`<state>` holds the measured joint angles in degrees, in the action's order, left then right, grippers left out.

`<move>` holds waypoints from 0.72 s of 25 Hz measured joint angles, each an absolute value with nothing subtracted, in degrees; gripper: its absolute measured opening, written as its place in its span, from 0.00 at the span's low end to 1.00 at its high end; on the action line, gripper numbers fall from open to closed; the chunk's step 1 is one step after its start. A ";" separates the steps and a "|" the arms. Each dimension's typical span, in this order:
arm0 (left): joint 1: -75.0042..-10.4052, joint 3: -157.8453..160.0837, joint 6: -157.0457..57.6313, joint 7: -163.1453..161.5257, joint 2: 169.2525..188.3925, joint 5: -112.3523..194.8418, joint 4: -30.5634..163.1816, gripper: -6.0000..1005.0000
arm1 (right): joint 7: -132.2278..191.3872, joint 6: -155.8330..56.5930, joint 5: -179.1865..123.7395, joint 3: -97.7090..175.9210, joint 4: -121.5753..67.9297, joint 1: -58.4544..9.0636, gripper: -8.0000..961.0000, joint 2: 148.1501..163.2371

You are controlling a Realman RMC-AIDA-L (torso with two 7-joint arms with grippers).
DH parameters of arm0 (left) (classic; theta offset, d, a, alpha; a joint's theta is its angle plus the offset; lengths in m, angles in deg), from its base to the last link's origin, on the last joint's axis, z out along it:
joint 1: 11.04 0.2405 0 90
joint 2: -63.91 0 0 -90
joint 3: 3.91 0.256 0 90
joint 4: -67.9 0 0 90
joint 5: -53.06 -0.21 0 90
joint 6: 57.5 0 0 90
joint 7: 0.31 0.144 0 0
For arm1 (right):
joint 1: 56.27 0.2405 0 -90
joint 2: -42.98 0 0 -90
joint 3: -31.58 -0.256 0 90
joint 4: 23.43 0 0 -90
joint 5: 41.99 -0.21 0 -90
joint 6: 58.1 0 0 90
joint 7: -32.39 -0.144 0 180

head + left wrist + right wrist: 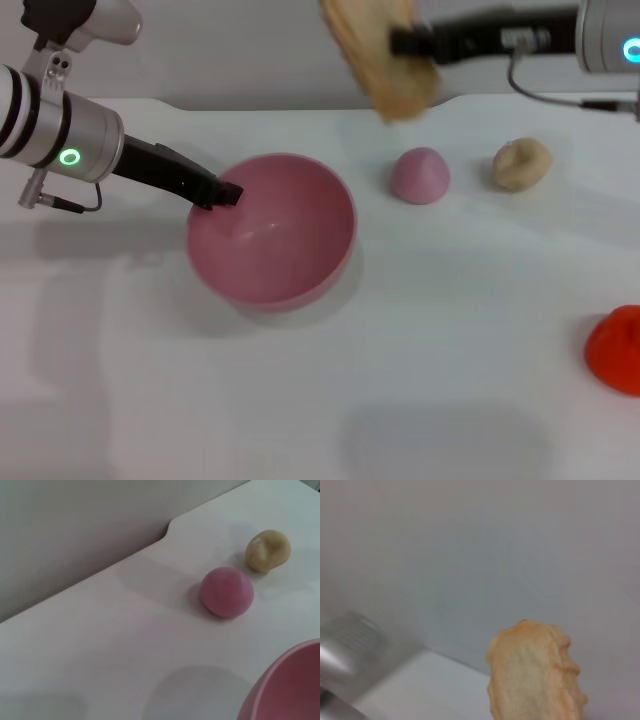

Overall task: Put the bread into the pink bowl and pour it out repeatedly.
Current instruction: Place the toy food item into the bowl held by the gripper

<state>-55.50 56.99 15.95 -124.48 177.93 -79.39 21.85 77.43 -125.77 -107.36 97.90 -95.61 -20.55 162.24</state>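
The bread (pixel 385 62) hangs high at the back of the scene, held in my right gripper (pixel 405 42), which is shut on it; it sits above and behind the table, to the right of the pink bowl (pixel 272 228). Its ridged end shows at the bottom of the right wrist view, bread (pixel 535 672). The pink bowl stands upright and holds nothing on the white table (pixel 400 380). My left gripper (pixel 222 193) grips the bowl's left rim. A slice of the bowl's rim shows in the left wrist view, pink bowl (pixel 285 690).
A small pink dome (pixel 420 175) and a beige knotted bun (pixel 521 163) lie right of the bowl, also seen as dome (pixel 226 591) and bun (pixel 268 550). A red object (pixel 617 347) sits at the right edge. The wall rises behind the table.
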 joint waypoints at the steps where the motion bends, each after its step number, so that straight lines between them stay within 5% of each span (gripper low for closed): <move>1: -55.50 56.99 15.95 -124.48 177.93 -79.39 21.85 0.09 | 79.23 -125.68 -110.13 98.41 -96.22 -20.90 0.12 162.31; 18: -55.42 56.98 16.19 -125.86 178.07 -79.39 21.85 0.09 | 106.33 -121.41 -128.96 114.87 -84.45 -23.93 0.11 162.26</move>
<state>-55.42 56.98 16.19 -125.86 178.07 -79.39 21.85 106.33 -121.41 -128.96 114.87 -84.45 -23.93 162.26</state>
